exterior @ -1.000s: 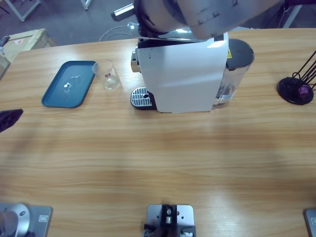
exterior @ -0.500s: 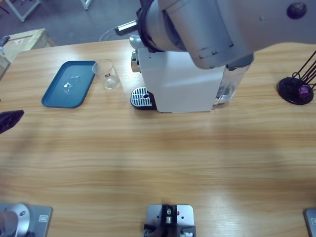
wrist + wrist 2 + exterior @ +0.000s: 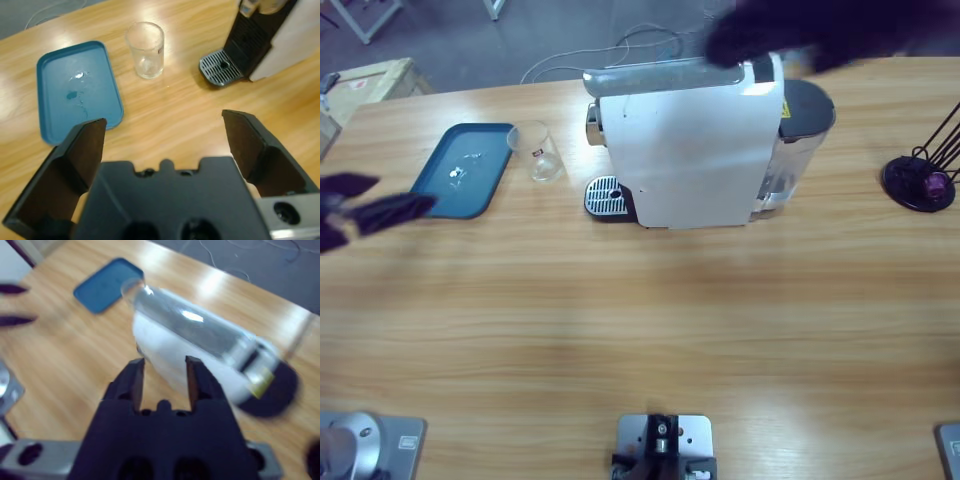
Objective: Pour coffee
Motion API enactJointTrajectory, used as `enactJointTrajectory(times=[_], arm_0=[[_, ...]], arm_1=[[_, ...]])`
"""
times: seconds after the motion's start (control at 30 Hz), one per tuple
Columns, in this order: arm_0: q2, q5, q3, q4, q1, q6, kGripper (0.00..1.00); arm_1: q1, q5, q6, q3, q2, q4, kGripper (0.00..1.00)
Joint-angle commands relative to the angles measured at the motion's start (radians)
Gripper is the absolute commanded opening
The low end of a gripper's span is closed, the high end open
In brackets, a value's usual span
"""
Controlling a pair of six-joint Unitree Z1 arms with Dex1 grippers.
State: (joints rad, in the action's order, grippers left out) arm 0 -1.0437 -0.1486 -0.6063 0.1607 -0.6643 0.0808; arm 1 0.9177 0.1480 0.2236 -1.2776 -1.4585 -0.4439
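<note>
High view: at the far left edge the left tool (image 3: 360, 212) hangs over the desk (image 3: 640, 330), its two black jaws spread wide with nothing between them. Just beyond its tips lies a blue tray (image 3: 460, 170), flat on the wood and holding a few drops of liquid. Past the tray's far side stands a clear glass (image 3: 540, 152), upright, close to the tray; whether the two touch cannot be told. Further on from the left tool sits the white coffee machine (image 3: 685, 150), with its round black drip grate (image 3: 605, 197) on the side facing the glass, the glass standing off the grate and apart from it. In the left wrist view the same spread jaws frame bare wood, with the tray ahead on the left jaw's side, the glass ahead near the middle and the grate ahead on the right jaw's side. The right tool (image 3: 790, 38) shows as a dark blur above the machine's back top edge. In the right wrist view its jaws stand only a narrow gap apart, gripping nothing, with the machine's silver top directly beyond their tips. Off past the right tool, at the desk's edge, stands a black wire stand (image 3: 920, 180).
</note>
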Motion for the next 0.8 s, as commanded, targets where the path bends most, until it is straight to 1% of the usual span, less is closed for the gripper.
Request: enactJointTrajectory(times=[0.03, 0.13, 0.33, 0.4, 0.53, 0.63, 0.8], arm_0=[[-0.361, -0.038, -0.055, -0.231, 0.043, -0.001, 0.977], [-0.445, -0.054, -0.053, -0.311, 0.043, -0.003, 0.981], [-0.628, -0.127, -0.053, -0.5, 0.043, -0.01, 0.982], [-0.678, -0.133, -0.053, -0.552, 0.057, -0.01, 0.982], [-0.763, -0.126, -0.053, -0.665, 0.072, -0.015, 0.982], [-0.808, -0.119, -0.052, -0.712, 0.083, -0.013, 0.982], [-0.874, -0.04, -0.054, -0.786, 0.111, -0.012, 0.982]], arm_1=[[-0.011, 0.012, -0.038, 0.061, 0.39, -0.331, 1.0], [-0.012, 0.007, -0.032, 0.09, 0.39, -0.363, 1.0], [-0.013, -0.011, -0.023, 0.228, 0.403, -0.243, 1.0], [-0.013, -0.011, -0.014, 0.268, 0.414, -0.216, 1.0], [-0.013, -0.011, -0.008, 0.319, 0.432, -0.198, 1.0], [-0.013, -0.015, -0.005, 0.339, 0.438, -0.189, 1.0], [-0.013, -0.013, 0.006, 0.372, 0.456, -0.176, 1.0]])
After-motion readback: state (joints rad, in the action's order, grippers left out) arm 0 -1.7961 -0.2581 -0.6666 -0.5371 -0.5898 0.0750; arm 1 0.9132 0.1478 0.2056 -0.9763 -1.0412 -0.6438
